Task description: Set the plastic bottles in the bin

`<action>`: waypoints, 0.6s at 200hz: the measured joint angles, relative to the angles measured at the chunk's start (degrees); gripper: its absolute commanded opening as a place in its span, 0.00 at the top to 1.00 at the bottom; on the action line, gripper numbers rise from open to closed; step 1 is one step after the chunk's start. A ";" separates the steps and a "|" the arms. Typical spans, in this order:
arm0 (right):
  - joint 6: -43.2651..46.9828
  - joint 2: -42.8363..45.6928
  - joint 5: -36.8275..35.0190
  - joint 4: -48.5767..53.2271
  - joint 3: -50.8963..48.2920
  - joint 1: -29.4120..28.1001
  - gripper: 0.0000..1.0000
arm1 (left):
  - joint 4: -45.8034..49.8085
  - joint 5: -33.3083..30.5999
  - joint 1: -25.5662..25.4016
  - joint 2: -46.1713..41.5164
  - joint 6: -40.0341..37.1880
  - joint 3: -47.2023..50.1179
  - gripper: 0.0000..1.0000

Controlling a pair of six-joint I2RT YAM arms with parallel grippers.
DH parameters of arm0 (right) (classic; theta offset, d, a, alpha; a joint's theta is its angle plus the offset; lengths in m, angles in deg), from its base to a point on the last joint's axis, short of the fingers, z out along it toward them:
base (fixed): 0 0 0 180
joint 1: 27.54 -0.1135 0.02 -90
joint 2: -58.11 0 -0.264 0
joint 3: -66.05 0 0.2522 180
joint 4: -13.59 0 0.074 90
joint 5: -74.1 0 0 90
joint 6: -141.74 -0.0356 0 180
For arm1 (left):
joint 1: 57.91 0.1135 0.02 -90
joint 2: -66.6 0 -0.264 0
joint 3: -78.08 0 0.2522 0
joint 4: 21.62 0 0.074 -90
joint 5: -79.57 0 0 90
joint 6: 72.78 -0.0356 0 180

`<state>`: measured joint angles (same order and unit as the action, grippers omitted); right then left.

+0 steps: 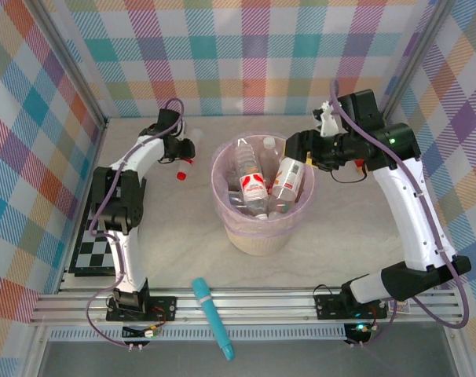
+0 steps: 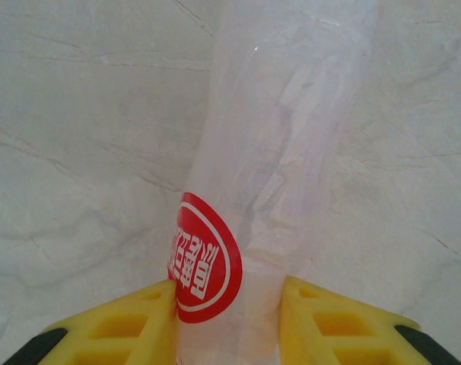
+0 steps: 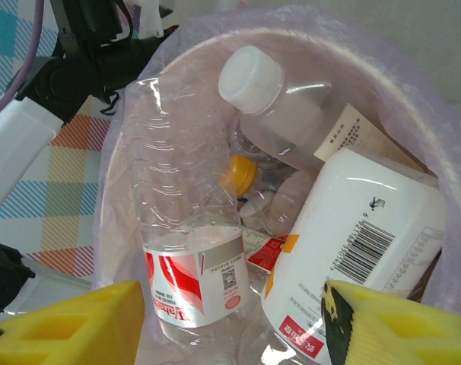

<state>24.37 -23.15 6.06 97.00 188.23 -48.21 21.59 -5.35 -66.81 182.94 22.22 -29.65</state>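
Clamps with the left gripper (image 2: 229, 295) on a clear red-label bottle (image 2: 276, 152), upper left of the top view, above the table (image 2: 78, 152). Hangs the right gripper (image 3: 230, 304), fingers apart (yellow pads), above the bin (image 1: 258, 242) at centre, other bottles (image 1: 254, 184) inside.

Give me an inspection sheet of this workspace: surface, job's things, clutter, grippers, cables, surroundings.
Surface: pale marbled table.
Job's things: bin holds several plastic bottles; a loose bottle is held above the table to its left.
Clutter: teal stick across the front rail; checkerboard at left.
Grippers: left gripper has its fingers closed on the loose bottle; right gripper open above the bin.
Cables: purple cables run along both arms.
Surroundings: plaid walls.
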 measured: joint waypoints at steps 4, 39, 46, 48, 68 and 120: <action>0.02 0.00 0.44 -0.55 0.02 0.00 0.34 | -0.26 0.00 0.00 -1.38 0.17 0.96 0.66; -0.57 0.46 5.14 -10.21 -0.11 0.09 0.25 | -2.95 1.29 0.00 -17.75 1.68 6.54 0.65; -0.94 0.79 6.08 -13.38 -0.46 0.07 0.24 | -3.50 2.56 -0.02 -21.84 1.99 6.75 0.65; -1.16 0.90 6.32 -14.36 -0.61 0.02 0.23 | -3.72 2.97 -0.02 -22.80 2.12 6.75 0.65; -2.38 1.20 8.09 -21.90 -0.96 -0.96 0.18 | -7.32 7.43 -0.92 -34.18 3.93 7.19 0.65; 1.75 -8.41 7.65 -27.91 10.64 -9.29 0.01 | -11.91 15.74 -11.52 -49.29 4.85 10.78 0.65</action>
<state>26.12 -31.56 13.71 69.09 198.88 -57.50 9.68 10.38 -78.33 133.65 27.07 -18.88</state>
